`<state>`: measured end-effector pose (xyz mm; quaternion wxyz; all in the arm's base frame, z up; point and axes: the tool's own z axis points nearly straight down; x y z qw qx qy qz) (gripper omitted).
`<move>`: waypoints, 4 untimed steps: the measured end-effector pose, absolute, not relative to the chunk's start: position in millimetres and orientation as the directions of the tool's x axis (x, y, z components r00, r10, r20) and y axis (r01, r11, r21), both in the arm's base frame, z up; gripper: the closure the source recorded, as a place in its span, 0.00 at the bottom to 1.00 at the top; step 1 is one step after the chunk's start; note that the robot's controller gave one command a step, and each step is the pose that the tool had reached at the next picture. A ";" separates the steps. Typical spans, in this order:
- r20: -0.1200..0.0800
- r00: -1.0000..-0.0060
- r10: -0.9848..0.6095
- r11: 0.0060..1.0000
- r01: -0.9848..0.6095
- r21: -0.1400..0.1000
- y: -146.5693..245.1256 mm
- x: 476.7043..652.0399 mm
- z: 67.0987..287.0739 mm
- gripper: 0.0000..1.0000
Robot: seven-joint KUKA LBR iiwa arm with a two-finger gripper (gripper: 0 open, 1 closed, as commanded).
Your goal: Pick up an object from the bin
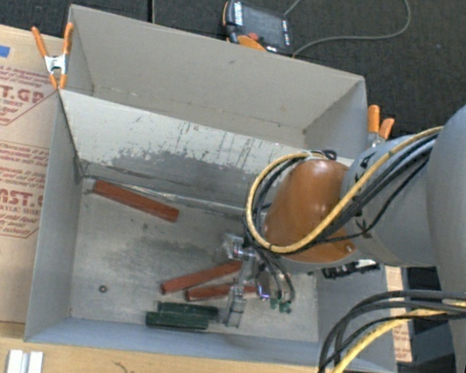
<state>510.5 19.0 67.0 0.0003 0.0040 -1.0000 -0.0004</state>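
Observation:
My gripper [237, 303] hangs low at the right of the bin floor, its metal fingers pointing down next to the right ends of two reddish-brown sticks [203, 280] that lie slanted side by side. Just below them two dark green bars lie flat side by side near the front wall, their right ends close to the fingertips. Nothing shows between the fingers.
A third reddish-brown stick [135, 200] lies apart at the back left of the floor, along the rear wall. The arm with its orange cover and yellow cables hangs over the bin's right side. A small dark speck [102, 289] sits on the bare floor at left.

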 end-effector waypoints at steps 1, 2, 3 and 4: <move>0.001 -1.000 -0.008 1.000 -0.008 0.001 19.2 510.5 67.1 0.00; -0.002 -1.000 -0.009 1.000 -0.009 0.000 18.8 512.0 70.4 1.00; -0.008 -1.000 -0.008 1.000 -0.008 0.000 18.9 514.1 160.3 1.00; -0.003 -1.000 -0.008 1.000 -0.008 0.000 19.1 514.7 175.6 1.00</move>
